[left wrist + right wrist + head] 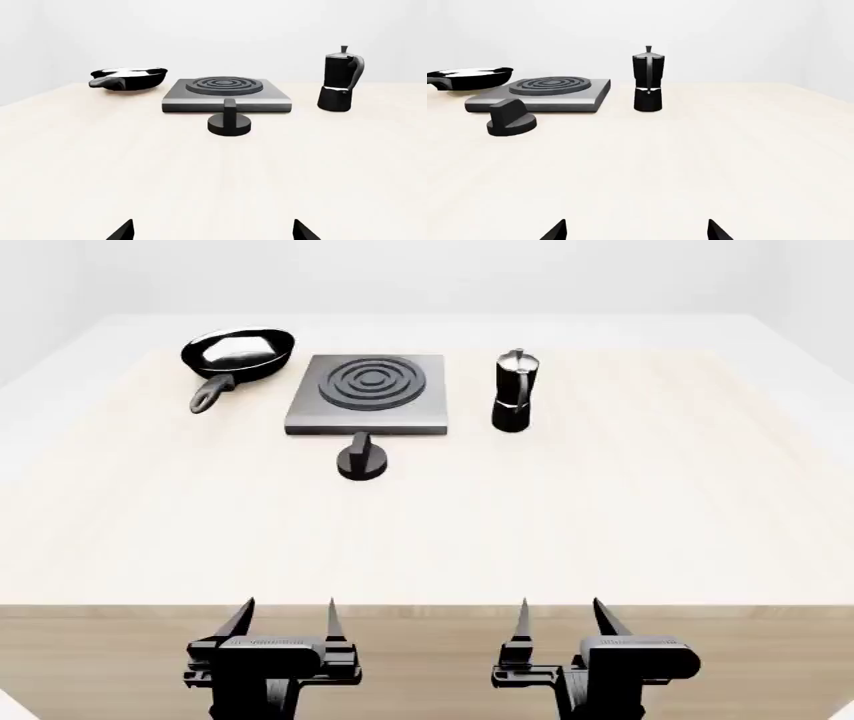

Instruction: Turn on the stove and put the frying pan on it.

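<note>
We find no readable text, labels, brands, numbers or signs in any view. The flat dark-grey square stove (367,392), its round black knob (362,459), the small black frying pan (236,355) and the black-and-silver moka pot (514,392) all carry plain, unmarked surfaces.

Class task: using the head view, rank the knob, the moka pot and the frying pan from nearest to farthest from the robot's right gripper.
From the right gripper:
1. Knob, in front of the stove, ahead and to the left.
2. Moka pot, right of the stove.
3. Frying pan, far left, beyond the stove.
</note>
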